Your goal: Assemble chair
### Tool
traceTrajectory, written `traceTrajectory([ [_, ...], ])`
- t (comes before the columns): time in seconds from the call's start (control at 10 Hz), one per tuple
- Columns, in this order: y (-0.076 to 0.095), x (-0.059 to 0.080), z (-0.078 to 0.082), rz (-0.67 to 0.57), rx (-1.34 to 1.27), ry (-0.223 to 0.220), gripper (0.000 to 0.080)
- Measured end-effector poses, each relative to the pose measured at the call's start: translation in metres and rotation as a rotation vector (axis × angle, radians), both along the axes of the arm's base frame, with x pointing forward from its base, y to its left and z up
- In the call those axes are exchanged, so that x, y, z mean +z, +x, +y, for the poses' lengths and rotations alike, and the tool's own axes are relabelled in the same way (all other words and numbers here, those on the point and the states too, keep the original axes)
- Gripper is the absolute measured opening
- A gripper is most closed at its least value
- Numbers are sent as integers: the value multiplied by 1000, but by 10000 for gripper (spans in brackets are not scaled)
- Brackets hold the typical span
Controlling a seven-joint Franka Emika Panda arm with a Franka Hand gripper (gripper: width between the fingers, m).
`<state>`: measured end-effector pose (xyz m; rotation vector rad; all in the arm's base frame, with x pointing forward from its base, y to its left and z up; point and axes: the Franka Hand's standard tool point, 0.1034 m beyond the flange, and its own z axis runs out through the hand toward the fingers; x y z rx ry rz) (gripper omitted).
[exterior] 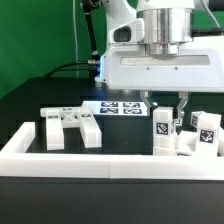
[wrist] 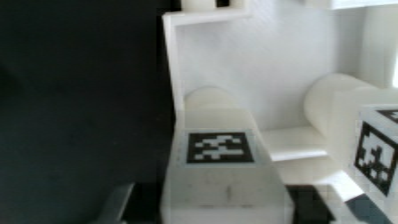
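1. Progress looks partway. No chair shape stands yet, but two legs stand upright in the seat piece and only the X-braced frame lies apart on the black table (exterior: pixel 35 95), all behind the white rail (exterior: pixel 110 160).
2. The X-braced frame (exterior: pixel 70 128) lies flat just behind the rail, toward the exterior view's left. Nothing is joined to it, as far as shows.
3. The tagged pieces (exterior: pixel 205 130) are bunched just behind the rail, at its exterior-view right end. Two legs stand in the seat piece there.
4. The gripper (exterior: pixel 166 106) hangs over that bunch, jaws partly closed on a piece. In the wrist view a tagged leg (wrist: pixel 217 150) sits between the fingers (wrist: pixel 121 205).
5. The marker board (exterior: pixel 120 107) lies farther behind the rail, approx. mid-length.
6. Left to do, I judge: finish screwing in the held leg, then join the X-braced frame to the seat.
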<state>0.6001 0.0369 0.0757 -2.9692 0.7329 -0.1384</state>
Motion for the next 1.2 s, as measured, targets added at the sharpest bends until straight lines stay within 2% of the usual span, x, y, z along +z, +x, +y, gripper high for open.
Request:
traceTrajectory([
  [0.3, 0, 0, 0, 15, -259, 29, 288],
  [0.9, 1, -1, 4, 55, -876, 118, 290],
  [1.2, 1, 0, 5, 70, -1108, 144, 291],
])
